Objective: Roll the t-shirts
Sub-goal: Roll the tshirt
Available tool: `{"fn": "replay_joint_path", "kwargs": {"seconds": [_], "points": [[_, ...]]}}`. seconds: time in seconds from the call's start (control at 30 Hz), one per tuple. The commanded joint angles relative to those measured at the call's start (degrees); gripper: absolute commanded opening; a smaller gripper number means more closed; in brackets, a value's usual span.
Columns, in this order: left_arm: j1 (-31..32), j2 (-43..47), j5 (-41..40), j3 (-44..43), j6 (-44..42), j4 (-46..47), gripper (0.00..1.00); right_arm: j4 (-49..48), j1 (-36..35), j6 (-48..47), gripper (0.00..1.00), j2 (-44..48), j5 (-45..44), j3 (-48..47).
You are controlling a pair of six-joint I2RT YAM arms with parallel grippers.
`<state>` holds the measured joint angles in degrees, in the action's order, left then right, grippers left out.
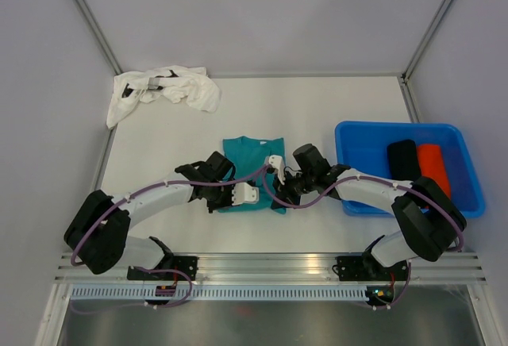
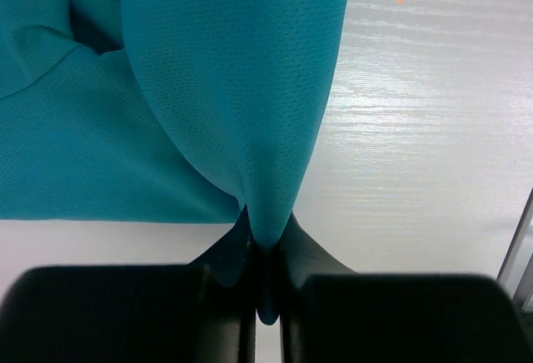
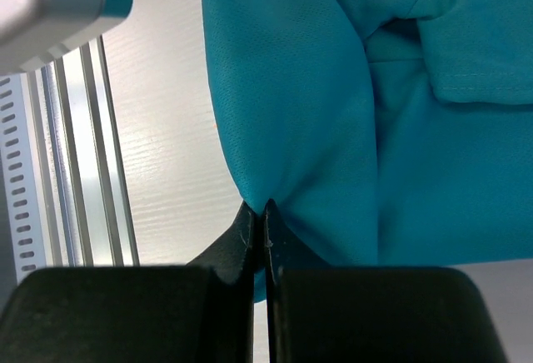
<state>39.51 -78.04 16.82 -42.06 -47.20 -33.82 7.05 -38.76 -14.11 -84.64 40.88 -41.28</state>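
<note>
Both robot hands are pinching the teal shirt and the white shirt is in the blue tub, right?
Not quite. The left gripper and right gripper do pinch the teal shirt, but the white shirt lies crumpled on the table at its far left corner, outside the blue tub. The top external view shows it.

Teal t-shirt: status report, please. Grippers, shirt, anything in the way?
Both shut on teal t-shirt near edge: left gripper, right gripper. Shirt folded into a rectangle, not yet rolled. Nothing in the way; white t-shirt far corner, apart.
</note>
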Motion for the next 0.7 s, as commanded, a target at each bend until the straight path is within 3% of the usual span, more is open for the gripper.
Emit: {"fn": "replay_joint_path", "kwargs": {"seconds": [0.0, 0.13, 0.23, 0.43, 0.67], "points": [[0.40, 0.08, 1.46, 0.05, -1.67, -0.62, 0.06, -2.40, 0.53, 1.10, 0.00, -0.26, 3.41, -1.52], [0.22, 0.52, 3.30, -1.17, -3.16, -6.59, 0.02, 2.60, 0.44, 1.72, 0.00, -0.70, 3.77, -4.15], [-1.71, 1.22, 5.41, -2.41, -4.47, -12.22, 0.06, 7.27, 0.44, 2.06, 0.00, -0.97, 4.64, -5.48], [-2.24, 3.86, 9.28, -2.50, -10.89, -22.85, 0.14, 3.33, -0.17, 10.41, 0.00, -0.17, 7.89, -0.39], [-2.42, 2.73, 18.76, -2.93, -15.37, -31.91, 0.11, -1.95, -4.48, 17.80, 0.06, 1.49, 11.15, 3.13]]}}
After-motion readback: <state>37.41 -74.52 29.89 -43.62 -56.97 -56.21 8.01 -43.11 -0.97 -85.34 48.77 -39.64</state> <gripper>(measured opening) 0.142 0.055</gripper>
